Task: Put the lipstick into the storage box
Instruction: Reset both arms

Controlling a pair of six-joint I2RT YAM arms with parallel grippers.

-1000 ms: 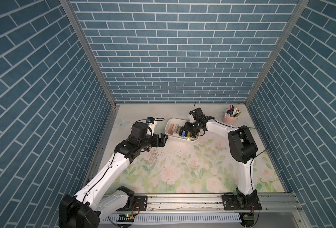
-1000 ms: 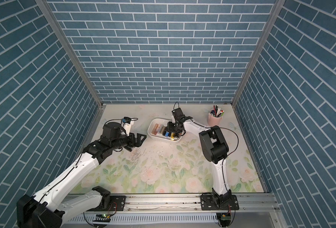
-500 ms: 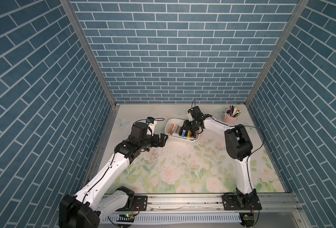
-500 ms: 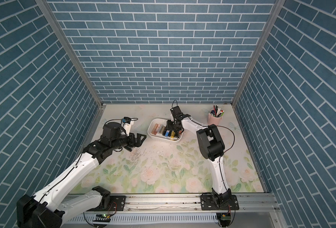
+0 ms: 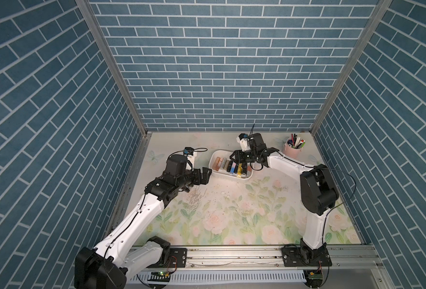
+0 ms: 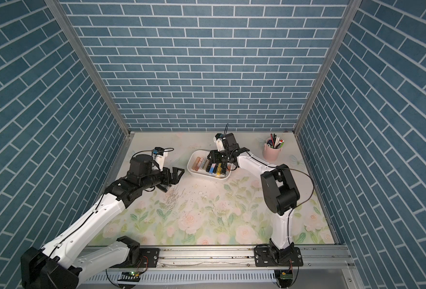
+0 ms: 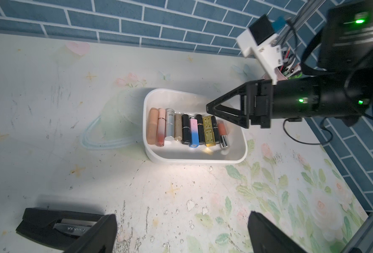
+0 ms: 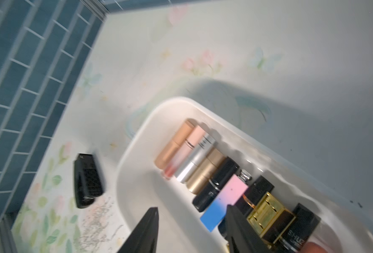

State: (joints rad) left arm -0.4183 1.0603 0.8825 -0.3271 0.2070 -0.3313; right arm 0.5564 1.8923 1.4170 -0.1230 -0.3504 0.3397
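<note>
Floral bench [image 5: 232, 207] across the lower half of both top views; no stray lipstick visible on it. Just above its centre, white storage box [image 7: 192, 158], flat on the bench. Left gripper [image 5: 205, 174] left of the box in a top view, near its end wall but apart, spread wide and empty. Right gripper [image 8: 192, 210] above the box, reaching in from the right, partly open, nothing between the fingers. Pink pen cup [image 5: 292, 150] further right, well apart. Inside the box, lipsticks [image 7: 187, 129] lying side by side in one row, so seemingly already where the task wants them. Nearest to trouble: pink-and-blue lipstick [image 8: 222, 203], well below the fingers [image 8: 238, 230] of the right gripper.

Judged from this:
- If lowered again at a slant, could drag a finger along the pink-and-blue lipstick, rolling it over its neighbours or flicking it past the low rim.
- Could equally hook the rim on the way down and slide or tip the light box, spilling the row.
- With any forward drift from the left gripper, could get shoved sideways.

Best to rise straight before swinging away.
</note>
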